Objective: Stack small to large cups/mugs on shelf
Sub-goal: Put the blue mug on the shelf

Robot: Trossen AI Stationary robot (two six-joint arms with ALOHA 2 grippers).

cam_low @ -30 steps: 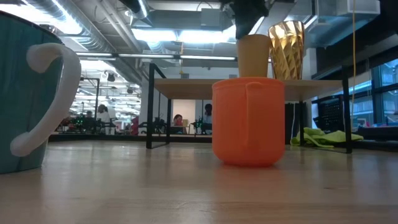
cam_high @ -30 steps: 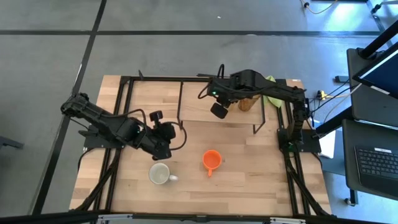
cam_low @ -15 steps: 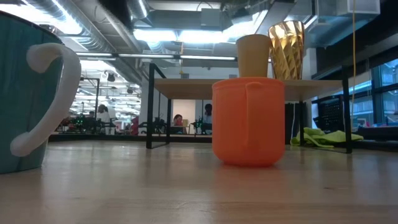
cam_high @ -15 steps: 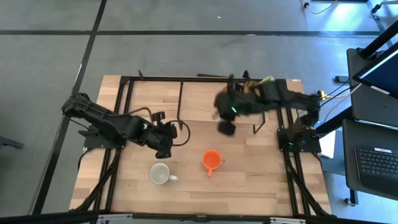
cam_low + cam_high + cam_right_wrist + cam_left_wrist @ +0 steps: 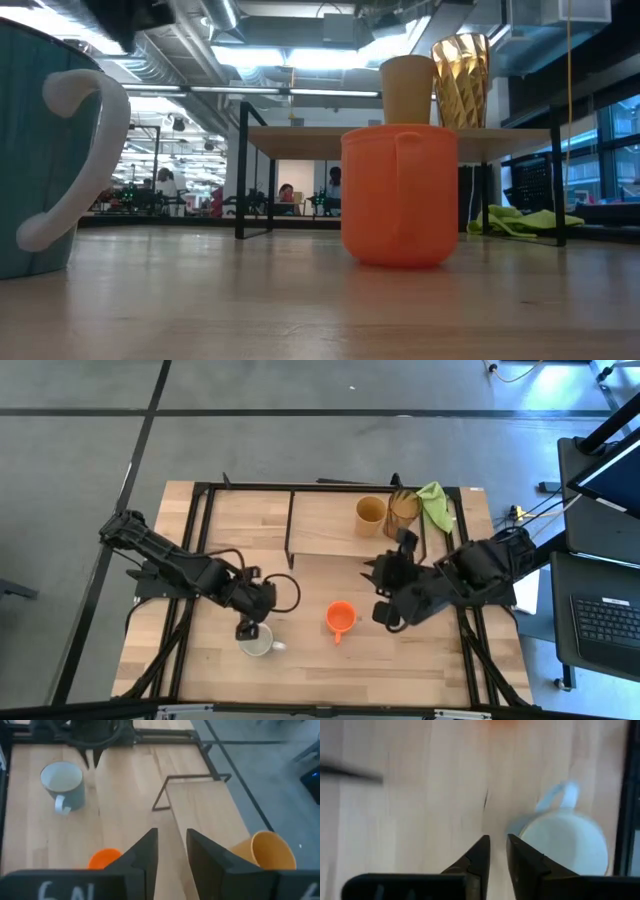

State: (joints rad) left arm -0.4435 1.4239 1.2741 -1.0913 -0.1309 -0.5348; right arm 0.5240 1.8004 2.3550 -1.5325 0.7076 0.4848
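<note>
wood shelf (image 5: 320, 525), tan mug (image 5: 370, 515), amber tumbler (image 5: 403, 512)

Pale, matt wooden tabletop (image 5: 310, 650), fine-grained; smooth matt orange plastic cup (image 5: 399, 194); glossy, faceted amber see-through tumbler (image 5: 461, 81); matt tan-yellow mug (image 5: 408, 88); light-wood shelf (image 5: 325, 525) with thin black metal legs; crumpled green cloth (image 5: 436, 503).

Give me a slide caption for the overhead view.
Left gripper over white mug; right gripper beside orange cup; two cups on shelf.
</note>
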